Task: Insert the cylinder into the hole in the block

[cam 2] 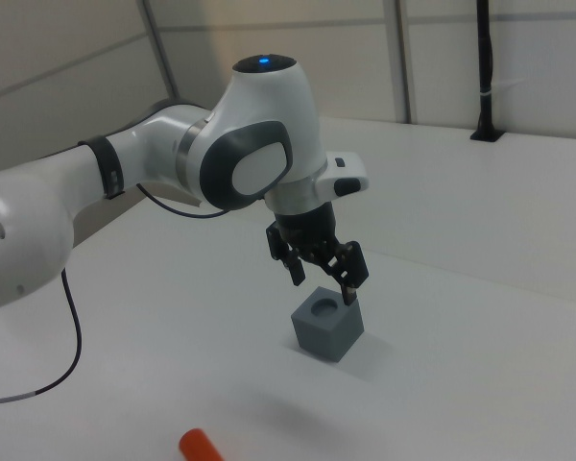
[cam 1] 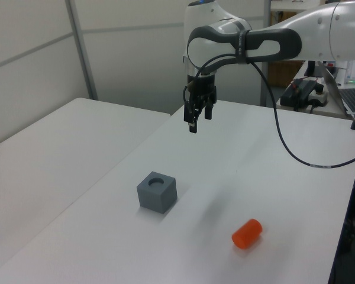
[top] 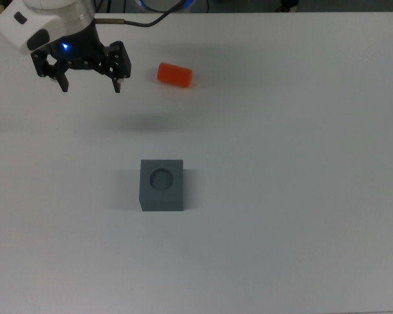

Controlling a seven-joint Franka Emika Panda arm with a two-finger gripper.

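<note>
The dark grey cube-shaped block (top: 162,185) sits on the white table (top: 301,196) with its round hole facing up and empty. The small, smooth orange-red cylinder (top: 175,74) lies on its side on the table, well apart from the block, toward the top view's upper edge. The black two-finger gripper (top: 90,85) hangs above the table, to the top view's left of the cylinder, spread wide and holding nothing.
</note>
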